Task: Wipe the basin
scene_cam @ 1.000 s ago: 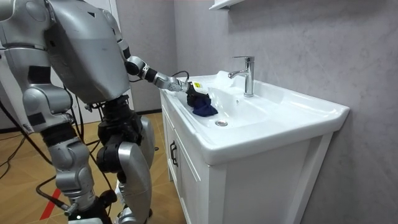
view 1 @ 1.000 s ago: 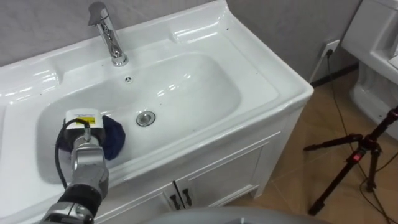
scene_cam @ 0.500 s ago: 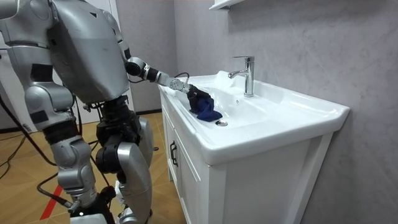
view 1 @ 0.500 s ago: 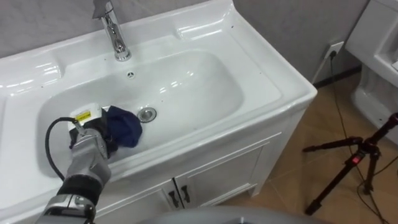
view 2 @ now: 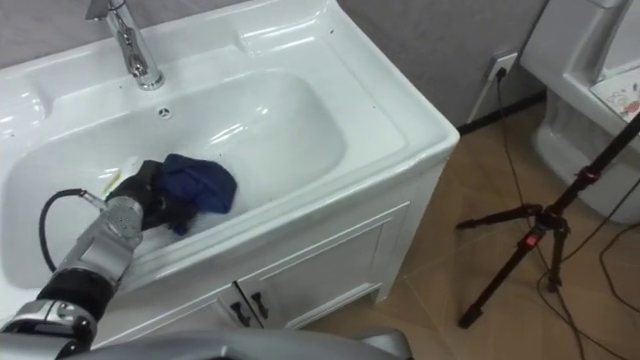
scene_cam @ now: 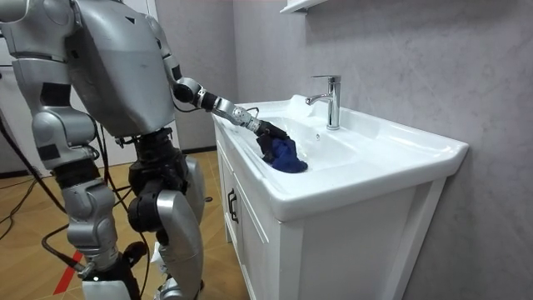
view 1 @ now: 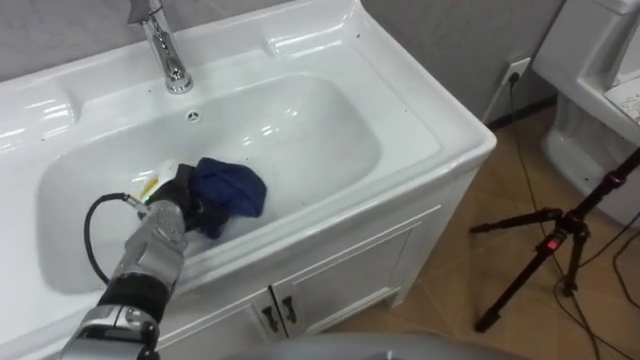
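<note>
My left hand (view 1: 178, 203) is down inside the white ceramic basin (view 1: 420, 120), reaching in from the lower left. Its dark fingers are curled round one end of a crumpled dark blue cloth (view 1: 232, 188) and clamp it. The rest of the cloth bunches out ahead of my fingertips, towards the middle of the bowl. The cloth lies low against the front slope of the bowl, near the bottom. From above I cannot quite tell whether all of it touches the porcelain. In the room view it hangs in a wad from my hand (scene_cam: 265, 129), just inside the near rim.

The chrome tap (view 1: 160, 50) stands upright on the back ledge, well apart from the cloth, and a small round overflow hole (view 1: 194, 116) sits in the wall below it.

I stand at the front of the white cabinet (view 1: 340, 270) that carries the basin, with my arm stretched out over its edge. To my right a black tripod (view 1: 560, 240) stands on the wooden floor (view 1: 470, 290).
</note>
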You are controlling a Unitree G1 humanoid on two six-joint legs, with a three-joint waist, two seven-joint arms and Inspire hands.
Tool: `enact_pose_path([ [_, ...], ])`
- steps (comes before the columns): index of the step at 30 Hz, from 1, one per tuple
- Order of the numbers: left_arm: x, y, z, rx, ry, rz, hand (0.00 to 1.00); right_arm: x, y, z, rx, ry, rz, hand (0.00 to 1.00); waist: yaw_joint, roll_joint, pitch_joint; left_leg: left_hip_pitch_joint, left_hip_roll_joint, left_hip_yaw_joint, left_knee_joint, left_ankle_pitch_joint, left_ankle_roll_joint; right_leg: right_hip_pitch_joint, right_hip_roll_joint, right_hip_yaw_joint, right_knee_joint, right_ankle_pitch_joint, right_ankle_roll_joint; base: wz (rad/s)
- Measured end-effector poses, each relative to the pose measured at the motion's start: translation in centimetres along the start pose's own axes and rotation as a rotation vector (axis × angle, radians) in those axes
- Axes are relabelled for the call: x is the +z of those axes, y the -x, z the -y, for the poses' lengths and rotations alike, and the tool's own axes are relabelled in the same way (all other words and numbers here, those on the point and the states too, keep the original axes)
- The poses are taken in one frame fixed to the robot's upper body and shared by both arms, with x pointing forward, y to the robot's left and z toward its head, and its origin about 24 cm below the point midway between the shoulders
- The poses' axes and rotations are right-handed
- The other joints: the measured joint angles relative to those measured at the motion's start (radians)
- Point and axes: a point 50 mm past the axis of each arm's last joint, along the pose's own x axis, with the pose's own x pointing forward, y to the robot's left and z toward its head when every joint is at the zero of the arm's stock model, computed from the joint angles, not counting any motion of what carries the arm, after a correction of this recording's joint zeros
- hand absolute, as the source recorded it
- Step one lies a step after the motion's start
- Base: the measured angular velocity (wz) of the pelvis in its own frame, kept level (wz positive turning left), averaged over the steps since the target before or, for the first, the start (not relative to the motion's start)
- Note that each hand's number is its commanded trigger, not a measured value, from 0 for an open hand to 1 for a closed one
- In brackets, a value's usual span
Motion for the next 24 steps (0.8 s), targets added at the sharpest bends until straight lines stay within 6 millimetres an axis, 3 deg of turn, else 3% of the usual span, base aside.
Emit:
enact_pose_path([
  [10, 5.5, 0.6, 0.8, -0.071, -0.049, 0.181, 1.00, 0.5, 0.1, -0.1, 0.022, 0.040, 0.008, 0.00, -0.067, 0.032, 0.0129, -0.065, -0.001, 0.003, 0.004, 0.000, 0.000, -0.059, -0.004, -0.004, -0.004, 0.003, 0.000, 0.01],
  [14, 6.4, 0.9, 1.1, -0.094, -0.045, 0.221, 1.00, 1.1, 0.2, 0.0, 0.031, 0.053, 0.019, 0.00, -0.090, 0.047, 0.0167, -0.076, -0.008, 0.005, 0.017, 0.000, 0.001, -0.057, -0.016, -0.023, -0.017, 0.005, 0.004, 0.10],
  [24, 9.9, 2.2, 1.8, -0.139, -0.113, 0.331, 1.00, 1.4, 0.2, -0.2, 0.056, 0.100, 0.022, 0.00, -0.108, 0.050, 0.0166, -0.107, -0.017, 0.005, 0.028, 0.000, 0.001, -0.055, -0.034, -0.052, -0.035, 0.005, 0.013, 0.09],
])
